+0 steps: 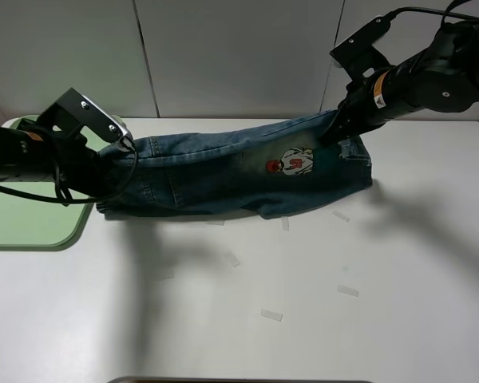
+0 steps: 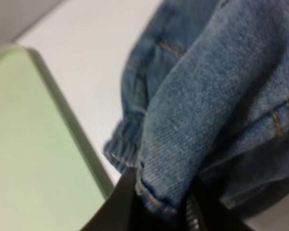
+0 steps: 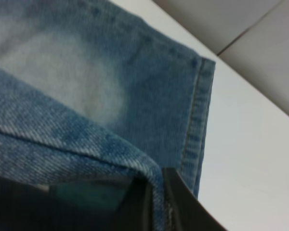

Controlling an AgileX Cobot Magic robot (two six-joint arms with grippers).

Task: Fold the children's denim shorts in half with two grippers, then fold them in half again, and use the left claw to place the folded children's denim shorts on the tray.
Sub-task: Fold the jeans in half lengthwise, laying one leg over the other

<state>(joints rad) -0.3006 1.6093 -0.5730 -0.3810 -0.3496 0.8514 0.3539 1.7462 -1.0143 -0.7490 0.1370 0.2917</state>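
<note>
**Denim shorts pinched at both ends near the counter's far edge**

Denim, blue and faded, makes up the shorts (image 1: 223,171), which stretch in a long band across the white counter (image 1: 319,335), close to its far edge. Their lower side rests on the surface. A small cartoon print (image 1: 291,163) faces up towards the right end.

The left claw (image 2: 161,204) is pressed together on a rolled fold of cloth at the left end of the shorts. In its wrist view the denim bulges out between two dark fingers (image 2: 125,202), with the gathered waistband hanging just beside them. The right claw (image 3: 154,202) pinches a folded edge at the far right end, next to a stitched hem and a pale faded patch.

A pale green tray (image 1: 24,227) sits at the left edge of the counter, partly out of view. The left end of the shorts lies just beside its rim, and I cannot tell whether they touch.

A few small clear scraps (image 1: 271,315) lie scattered on the counter, nearer its front edge than the shorts.
</note>
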